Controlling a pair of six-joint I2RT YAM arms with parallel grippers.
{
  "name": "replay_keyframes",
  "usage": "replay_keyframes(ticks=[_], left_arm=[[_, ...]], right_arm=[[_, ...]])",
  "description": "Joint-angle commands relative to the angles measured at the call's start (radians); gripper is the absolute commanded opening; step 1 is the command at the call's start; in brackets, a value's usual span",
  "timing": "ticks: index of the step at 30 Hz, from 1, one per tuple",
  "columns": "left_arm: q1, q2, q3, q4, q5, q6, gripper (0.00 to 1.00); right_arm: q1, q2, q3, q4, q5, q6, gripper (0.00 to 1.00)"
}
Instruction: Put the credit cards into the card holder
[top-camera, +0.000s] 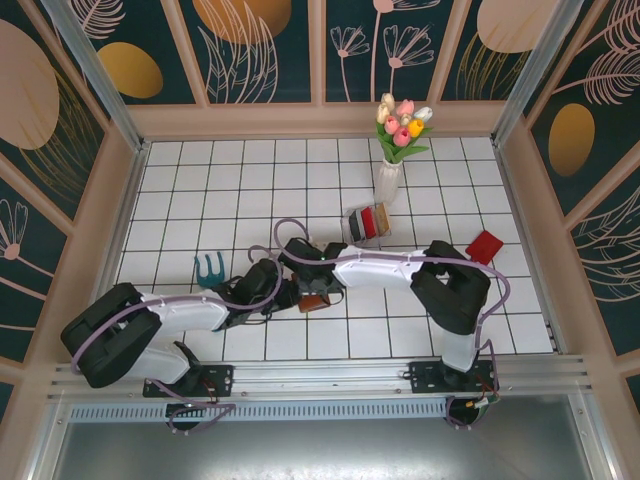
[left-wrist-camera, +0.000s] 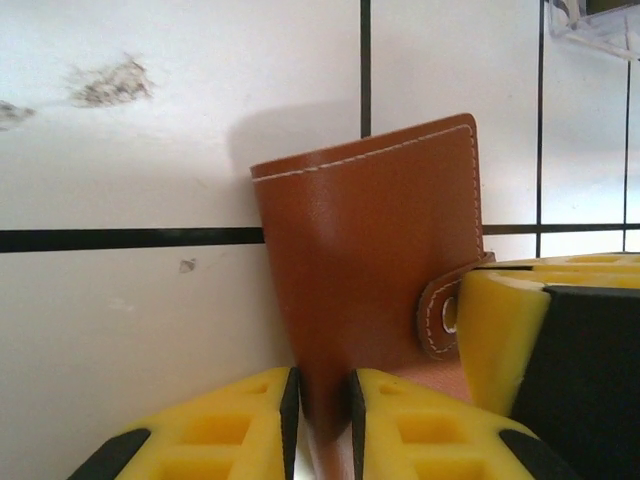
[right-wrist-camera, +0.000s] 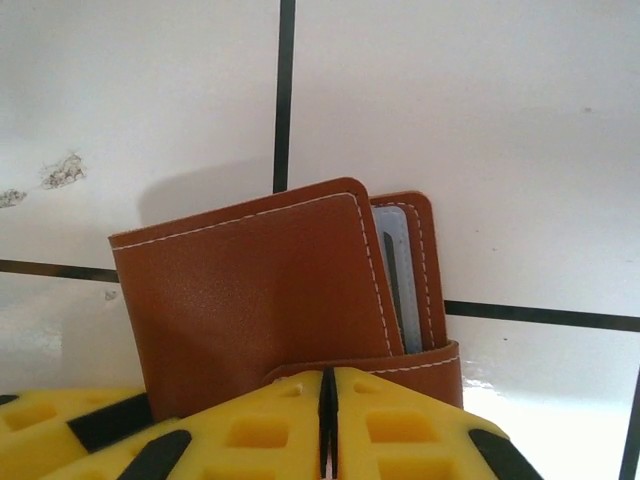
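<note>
My left gripper (left-wrist-camera: 320, 388) is clamped on the near edge of the brown card holder (left-wrist-camera: 360, 260), in front of the vase (top-camera: 388, 182). My right gripper (right-wrist-camera: 327, 385) seems closed on its clasp tab. A credit card sits inside the card holder. An uneven pull could slip the card holder free.

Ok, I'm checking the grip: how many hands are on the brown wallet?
2. The left hand pinches the wallet's near edge in its wrist view; the right hand is closed at the clasp tab.

Both arms meet over card holder (top-camera: 316, 301) (mid-table); vase (top-camera: 388, 182), clear box (top-camera: 367, 222) behind.
</note>
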Motion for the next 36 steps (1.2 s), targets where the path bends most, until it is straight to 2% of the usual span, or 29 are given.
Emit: replay_keyframes(ticks=[1, 5, 6, 10, 12, 15, 17, 19, 22, 24, 26, 27, 29, 31, 34, 36], left_arm=[[-0.002, -0.037, -0.006, -0.085, -0.058, 0.015, 0.24], [-0.002, -0.077, 0.007, -0.115, -0.078, 0.033, 0.26], [-0.001, -0.083, 0.013, -0.128, -0.087, 0.037, 0.27], [-0.002, -0.127, 0.043, -0.208, -0.161, 0.065, 0.26], [-0.001, -0.172, 0.059, -0.256, -0.233, 0.091, 0.28], [0.024, -0.254, 0.104, -0.357, -0.390, 0.162, 0.37], [0.096, -0.309, 0.124, -0.392, -0.473, 0.232, 0.48], [0.200, -0.357, 0.127, -0.382, -0.517, 0.306, 0.58], [0.333, -0.394, 0.127, -0.331, -0.624, 0.420, 0.79], [0.430, -0.386, 0.153, -0.325, -0.642, 0.470, 0.87], [0.535, -0.366, 0.155, -0.292, -0.613, 0.470, 0.92], [0.566, -0.351, 0.145, -0.265, -0.634, 0.473, 0.94], [0.589, -0.329, 0.090, -0.129, -0.748, 0.537, 0.97], [0.600, -0.309, 0.046, 0.007, -0.839, 0.610, 0.99], [0.645, -0.250, 0.001, 0.168, -0.859, 0.651, 0.99], [0.653, -0.188, -0.012, 0.270, -0.874, 0.732, 0.99]], right_arm=[[-0.037, -0.071, -0.038, -0.004, -0.064, -0.017, 0.14], [-0.084, -0.219, -0.090, 0.091, -0.089, -0.036, 0.17], [-0.093, -0.245, -0.100, 0.087, -0.064, -0.032, 0.18], [-0.121, -0.417, -0.170, 0.006, 0.168, 0.016, 0.21], [-0.141, -0.531, -0.217, -0.011, 0.310, 0.006, 0.33], [-0.233, -0.696, -0.283, -0.052, 0.522, 0.003, 0.53], [-0.339, -0.797, -0.373, 0.020, 0.640, -0.057, 0.70], [-0.455, -0.867, -0.486, 0.183, 0.687, -0.183, 0.77], [-0.624, -0.912, -0.684, 0.563, 0.615, -0.470, 0.81], [-0.717, -0.889, -0.774, 0.740, 0.496, -0.584, 0.82], [-0.783, -0.846, -0.819, 0.859, 0.402, -0.637, 0.83], [-0.807, -0.823, -0.853, 0.938, 0.372, -0.668, 0.84], [-0.840, -0.787, -0.843, 0.987, 0.359, -0.712, 0.84], [-0.850, -0.753, -0.882, 1.144, 0.349, -0.795, 0.85], [-0.884, -0.625, -0.933, 1.347, 0.291, -0.877, 0.85], [-0.892, -0.538, -0.945, 1.447, 0.257, -0.924, 0.85]])
